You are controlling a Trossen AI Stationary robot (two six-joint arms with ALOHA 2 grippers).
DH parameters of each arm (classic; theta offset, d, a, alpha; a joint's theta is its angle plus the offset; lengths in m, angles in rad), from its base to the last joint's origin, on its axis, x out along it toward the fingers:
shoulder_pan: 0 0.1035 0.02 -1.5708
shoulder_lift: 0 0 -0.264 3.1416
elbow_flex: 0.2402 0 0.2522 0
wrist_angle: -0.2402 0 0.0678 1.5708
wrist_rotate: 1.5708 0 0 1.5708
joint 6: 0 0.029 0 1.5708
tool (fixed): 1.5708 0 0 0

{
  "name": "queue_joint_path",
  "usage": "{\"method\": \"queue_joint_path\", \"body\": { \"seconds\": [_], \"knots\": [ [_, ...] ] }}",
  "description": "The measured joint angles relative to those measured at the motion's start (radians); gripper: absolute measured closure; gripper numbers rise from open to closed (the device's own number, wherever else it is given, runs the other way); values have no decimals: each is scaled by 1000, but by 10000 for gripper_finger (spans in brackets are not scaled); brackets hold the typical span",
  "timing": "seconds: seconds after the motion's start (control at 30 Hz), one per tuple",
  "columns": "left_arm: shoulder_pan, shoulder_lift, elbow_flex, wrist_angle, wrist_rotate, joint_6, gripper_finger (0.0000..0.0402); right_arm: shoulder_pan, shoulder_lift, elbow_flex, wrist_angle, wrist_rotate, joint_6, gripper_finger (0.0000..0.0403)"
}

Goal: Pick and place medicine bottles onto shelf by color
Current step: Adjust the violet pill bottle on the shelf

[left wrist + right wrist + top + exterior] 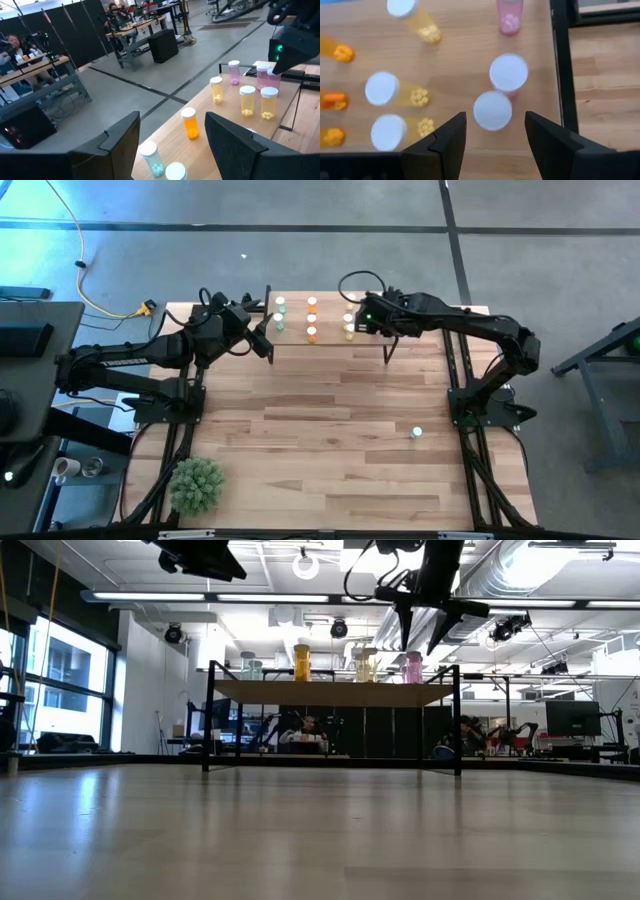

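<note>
- A green plant [196, 484] is seen at the near left corner of the wooden table [320, 450].
- The left gripper [262, 338] is held above the table just beside the shelf's left end, with its fingers [119, 145] spread apart and nothing between them.
- The shelf [330, 340], a small light-wood platform on thin black legs, is placed at the far edge of the table, between the two arms.
- The medicine bottles are stood upright on the shelf in columns: green bottles [281, 308] at the left end, orange bottles [312, 320] next, then yellow bottles [349, 325].
- In the left wrist view, an orange bottle [190, 123] is seen just beyond the left fingers, with three yellow bottles [247, 100] and pink bottles [233, 71] farther along.
- The right gripper [368, 320] is hung over the shelf's right end, pointed down, its fingers [445, 142] parted and empty.
- Directly under it, two white-capped pink bottles [508, 74] are stood touching or nearly touching near the shelf's right edge; the body colour of the nearer one [492, 110] cannot be told for certain, as only its cap is shown.
- In the low view, the right gripper [424, 628] is seen above the pink bottle [413, 667], apart from it.
- One green-tinted bottle [417, 433] is left alone on the table, well apart from the shelf, near the right arm's base.
</note>
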Motion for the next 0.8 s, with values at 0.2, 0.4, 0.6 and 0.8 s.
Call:
{"method": "queue_joint_path", "body": {
  "seconds": [0.2, 0.4, 0.6, 0.8],
  "knots": [
    [0, 0, 0, -1, 0, 48, 190, -6, 19, 0, 2, 2, -5, 211],
    [0, 0, 0, -3, 0, 48, 190, -6, 32, 0, 5, 9, -8, 211],
    [0, 0, 0, -4, 0, 48, 190, -20, 35, 0, 5, 10, -8, 211],
    [0, 0, 0, -4, 0, 48, 190, -21, 34, 0, 5, 10, -9, 229]
  ]
}}
